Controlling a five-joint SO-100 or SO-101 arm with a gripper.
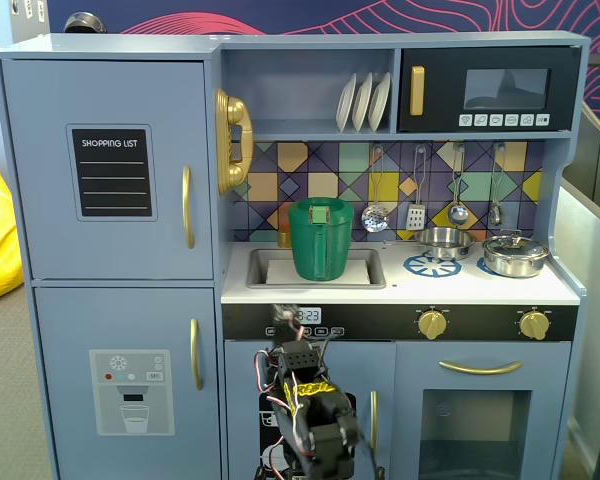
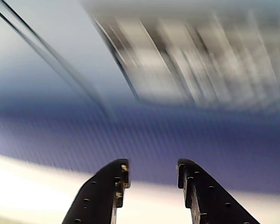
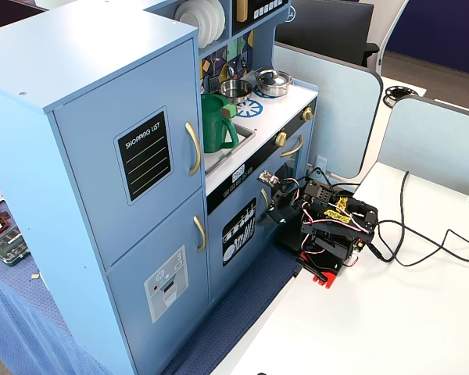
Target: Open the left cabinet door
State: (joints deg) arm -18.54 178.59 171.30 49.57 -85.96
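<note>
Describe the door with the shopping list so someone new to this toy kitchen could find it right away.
Start at the tall blue fridge column on the left of the toy kitchen in a fixed view. The shopping list door is the upper of its two doors. It alone carries a black chalkboard panel, while the lower door shows a grey dispenser graphic; both have vertical gold handles.

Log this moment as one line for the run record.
phase: pre-approach | gripper: open, empty | left cabinet door: shut | gold handle: untouched | arm: folded low, before lower cabinets
</note>
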